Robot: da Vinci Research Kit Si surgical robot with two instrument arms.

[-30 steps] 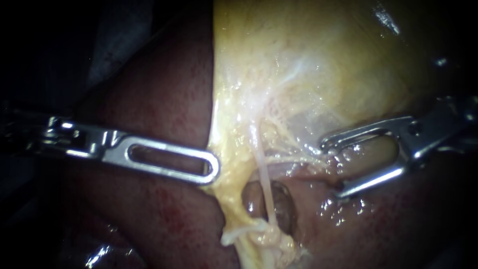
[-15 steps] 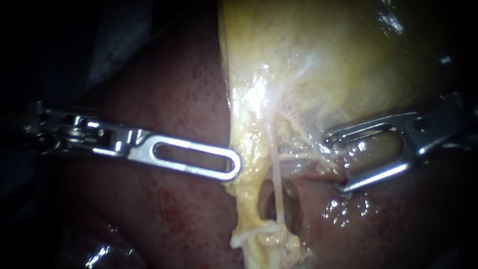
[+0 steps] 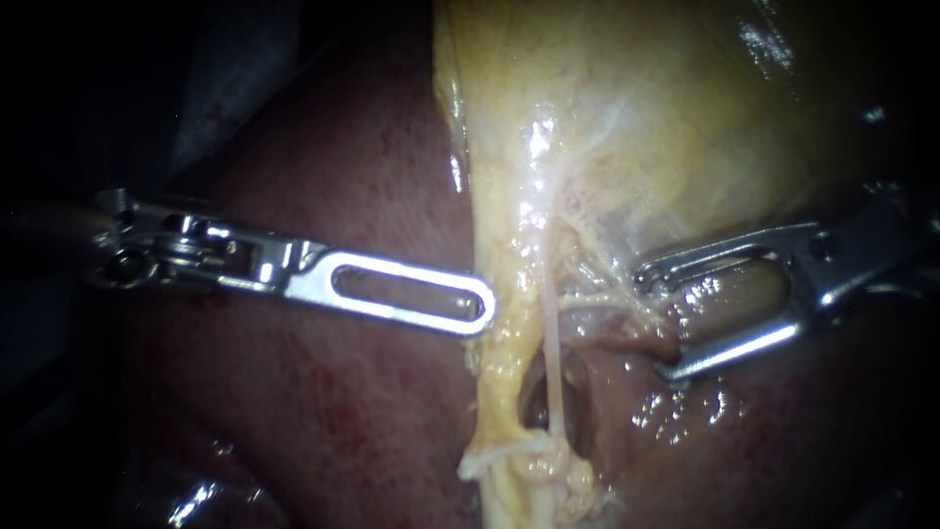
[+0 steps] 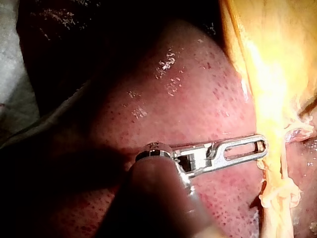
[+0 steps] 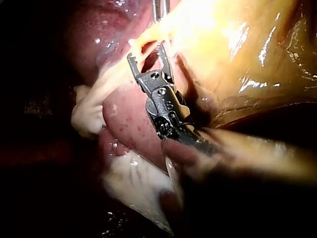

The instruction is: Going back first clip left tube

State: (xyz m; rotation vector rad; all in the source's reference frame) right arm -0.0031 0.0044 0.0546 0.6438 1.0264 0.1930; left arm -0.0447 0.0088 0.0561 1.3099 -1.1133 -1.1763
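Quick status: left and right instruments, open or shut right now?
Left instrument: shut, holding the yellow tissue edge.
Right instrument: open, holding nothing.

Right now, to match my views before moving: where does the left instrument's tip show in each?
Endoscope: left instrument tip against the yellow tissue edge, over the liver.
Left wrist: ahead of its shaft, touching that edge.
Right wrist: a sliver ahead of the right instrument.
Shared landmark: yellow tissue edge.
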